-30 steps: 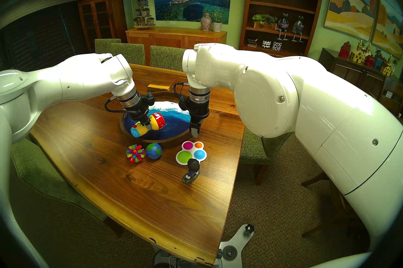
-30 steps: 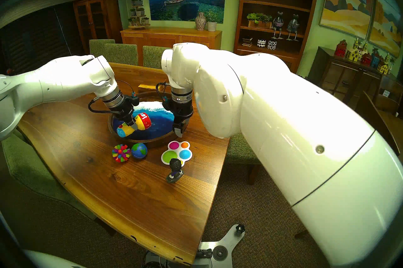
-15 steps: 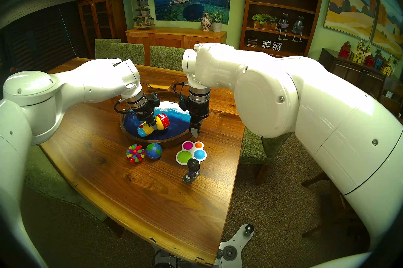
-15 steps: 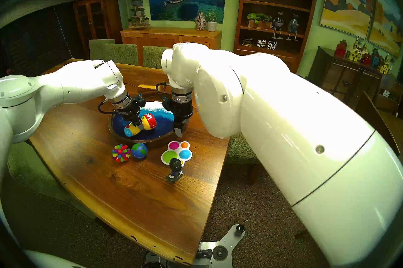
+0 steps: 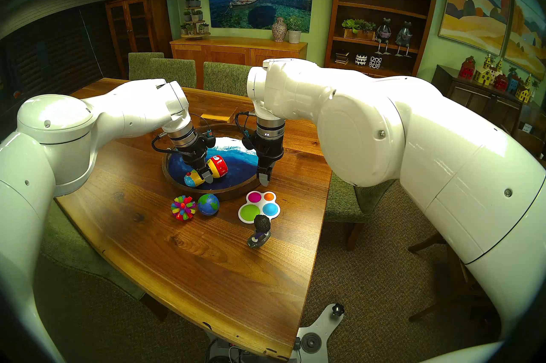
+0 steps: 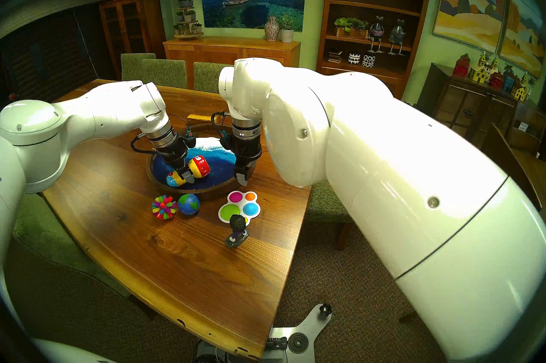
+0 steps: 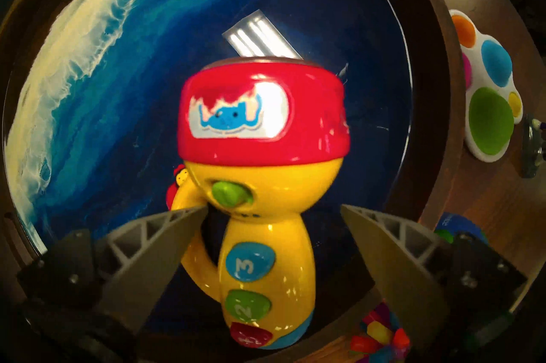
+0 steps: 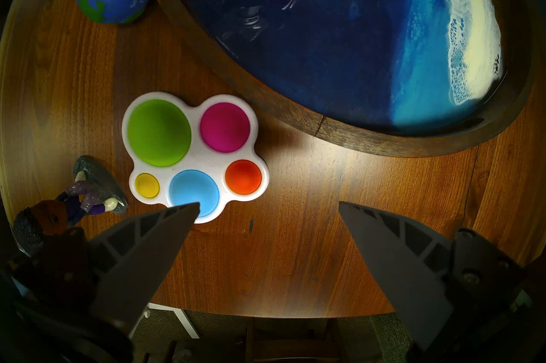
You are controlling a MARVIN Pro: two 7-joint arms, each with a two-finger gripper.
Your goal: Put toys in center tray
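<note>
Green-walled dining room, wooden worktop [image 5: 189, 259]: the yellow flashlight [image 7: 254, 205] is lying inside the center tray [image 5: 236, 193], red head toward the white wave. Straddling it, the left end effector [image 7: 273, 214] is standing wide, fingers apart from the body. Outside the rim are sitting the spiky ball [image 5: 183, 207], globe ball [image 5: 208, 204], popper [image 8: 192, 155] and figurine [image 5: 260, 230]. Over the worktop beside the popper, the right end effector [image 8: 267, 211] is hanging wide, gripping nothing.
</note>
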